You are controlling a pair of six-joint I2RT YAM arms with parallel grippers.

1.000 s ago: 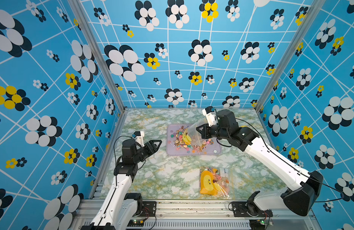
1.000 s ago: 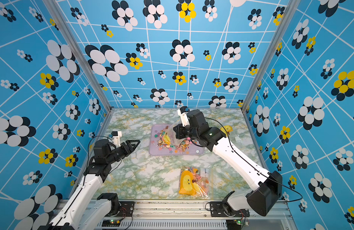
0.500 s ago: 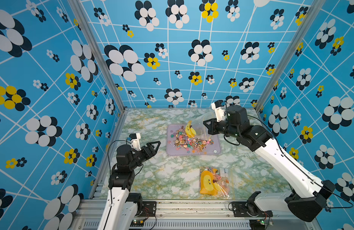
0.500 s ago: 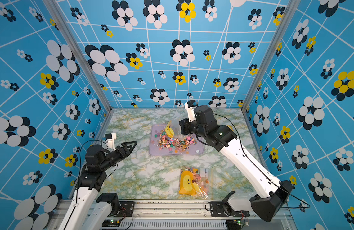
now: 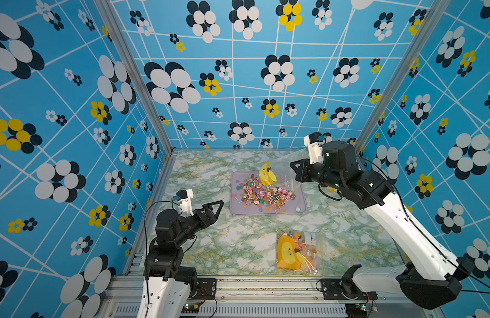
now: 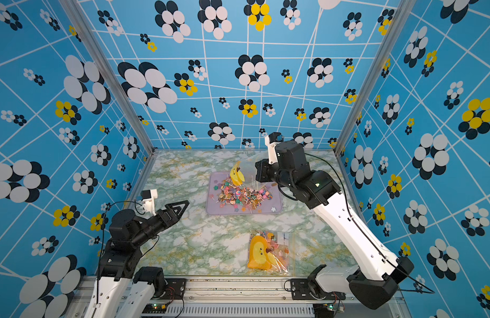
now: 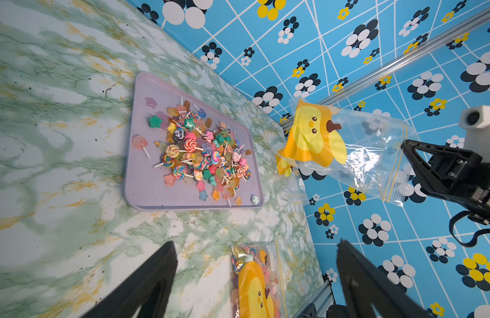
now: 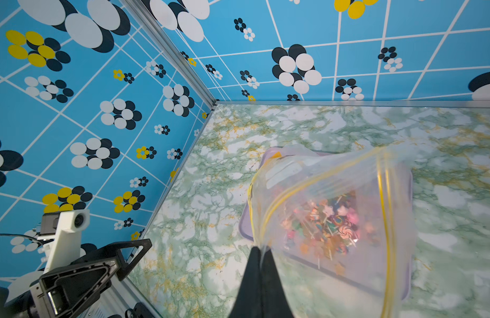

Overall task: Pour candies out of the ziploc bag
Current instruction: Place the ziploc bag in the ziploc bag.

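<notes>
Your right gripper (image 8: 261,249) is pinched tight on an edge of the ziploc bag (image 7: 356,154), close to its yellow zip line. The bag hangs in the air above the tray's far side. It looks emptied, since the candies (image 7: 199,154) lie heaped in the middle of the tray (image 7: 144,190).

Expect the film to be thin, limp and slick, and almost weightless now, so it will likely fold or swing with any quick move. The zip strip is probably the stiffest place to hold.

Your left gripper (image 5: 220,204) has its fingers spread wide with nothing between them, well off the tray's left side.

A 2nd bag (image 5: 296,252) with candies inside lies flat on the table in front of the tray's near side. It will likely sag and shift, so take it by a corner away from the zip.
</notes>
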